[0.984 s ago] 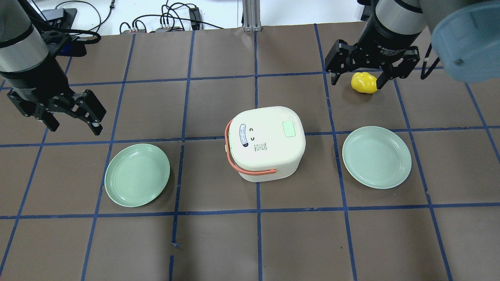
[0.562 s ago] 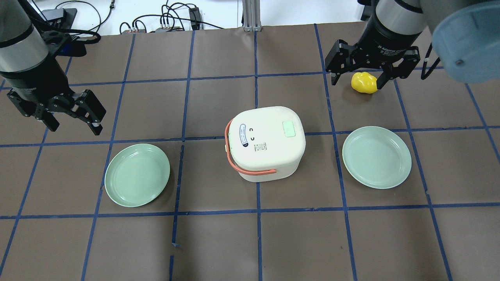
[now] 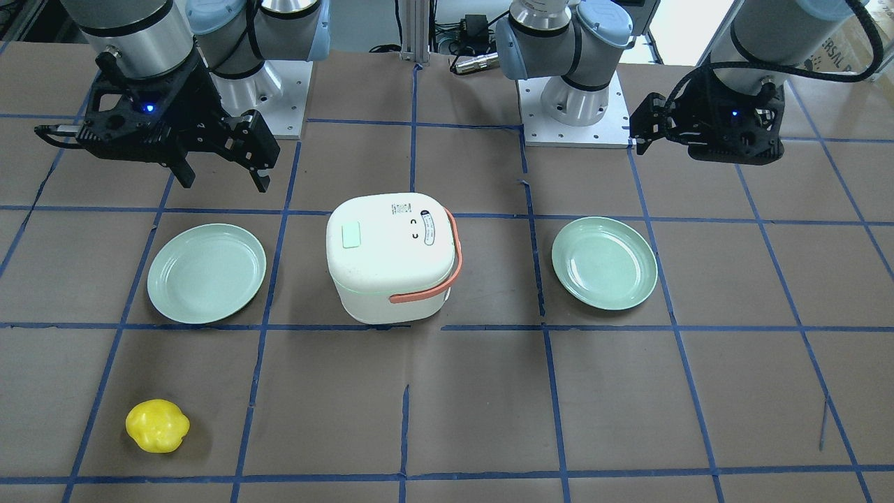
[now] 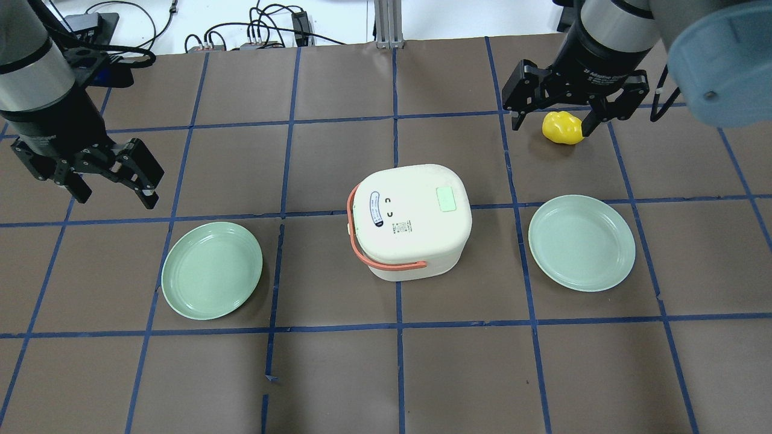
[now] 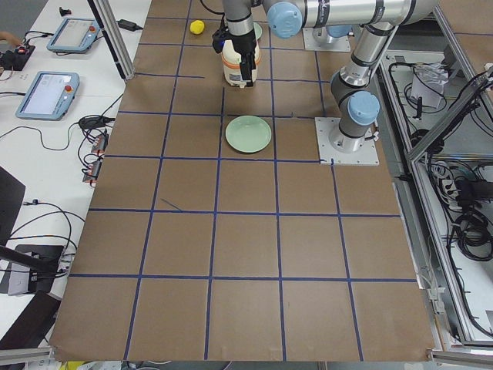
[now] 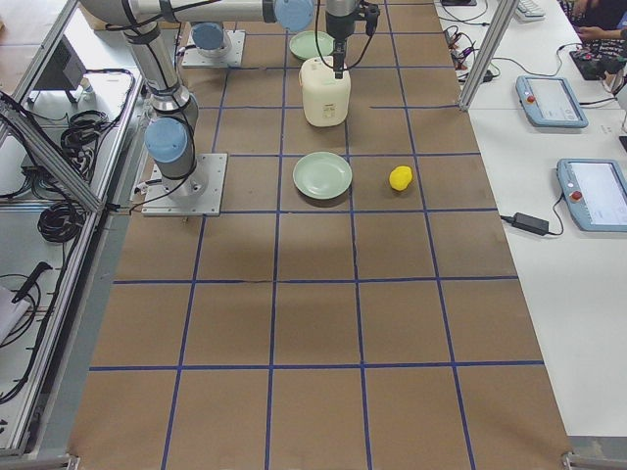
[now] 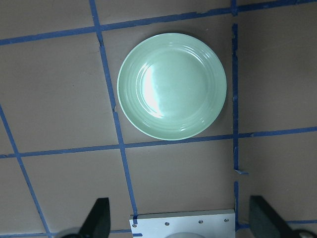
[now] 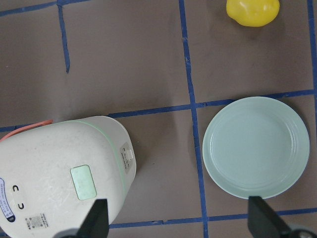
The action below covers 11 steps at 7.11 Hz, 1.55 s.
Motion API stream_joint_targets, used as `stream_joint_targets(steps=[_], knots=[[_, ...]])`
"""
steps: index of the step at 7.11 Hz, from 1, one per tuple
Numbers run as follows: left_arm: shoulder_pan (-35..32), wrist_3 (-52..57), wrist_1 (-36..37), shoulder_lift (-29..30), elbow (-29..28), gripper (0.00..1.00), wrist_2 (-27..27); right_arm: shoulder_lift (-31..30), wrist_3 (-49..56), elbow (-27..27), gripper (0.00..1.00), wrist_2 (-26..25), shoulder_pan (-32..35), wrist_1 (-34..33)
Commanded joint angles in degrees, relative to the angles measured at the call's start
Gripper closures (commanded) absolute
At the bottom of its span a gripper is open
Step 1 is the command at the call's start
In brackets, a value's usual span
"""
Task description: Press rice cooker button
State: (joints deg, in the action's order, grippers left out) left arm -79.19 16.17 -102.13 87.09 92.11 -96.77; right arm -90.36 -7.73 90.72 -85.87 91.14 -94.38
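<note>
The cream rice cooker (image 4: 410, 220) with an orange handle stands at the table's middle, and also shows in the front view (image 3: 391, 262). Its pale green rectangular button (image 4: 447, 199) sits on the lid. In the right wrist view the button (image 8: 83, 182) is at the lower left. My right gripper (image 4: 550, 128) is open, hovering high over the table beyond and to the right of the cooker. My left gripper (image 4: 114, 194) is open, hovering far left of the cooker, beyond a plate. Neither touches the cooker.
A green plate (image 4: 211, 270) lies left of the cooker and another green plate (image 4: 581, 242) lies right of it. A yellow fruit-like object (image 4: 562, 128) lies on the table below my right gripper. Cables run along the far edge.
The right wrist has not moved. Nothing else has moved either.
</note>
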Motion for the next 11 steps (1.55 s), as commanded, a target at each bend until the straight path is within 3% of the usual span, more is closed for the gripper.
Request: stream_joint_targets(steps=[1, 3, 5, 6, 7, 9, 11], knots=[[0.00, 0.00, 0.00, 0.01, 0.00, 0.00, 0.00, 0.01, -0.18, 0.07, 0.00, 0.00, 0.00, -0.01], [0.00, 0.00, 0.00, 0.01, 0.00, 0.00, 0.00, -0.16, -0.88, -0.89, 0.00, 0.18, 0.70, 0.17], [0.00, 0.00, 0.00, 0.01, 0.00, 0.00, 0.00, 0.45, -10.15, -0.64, 0.00, 0.00, 7.43, -0.79], [0.00, 0.00, 0.00, 0.01, 0.00, 0.00, 0.00, 2.80, -10.89, 0.15, 0.01, -0.08, 9.91, -5.50], [0.00, 0.00, 0.00, 0.01, 0.00, 0.00, 0.00, 4.74, -10.64, 0.24, 0.10, 0.00, 11.15, -6.85], [0.00, 0.00, 0.00, 0.01, 0.00, 0.00, 0.00, 6.51, -9.85, 2.42, 0.59, 0.09, 12.91, -6.87], [0.00, 0.00, 0.00, 0.01, 0.00, 0.00, 0.00, 8.96, -6.87, 4.64, 0.82, 0.09, 13.36, -10.36]])
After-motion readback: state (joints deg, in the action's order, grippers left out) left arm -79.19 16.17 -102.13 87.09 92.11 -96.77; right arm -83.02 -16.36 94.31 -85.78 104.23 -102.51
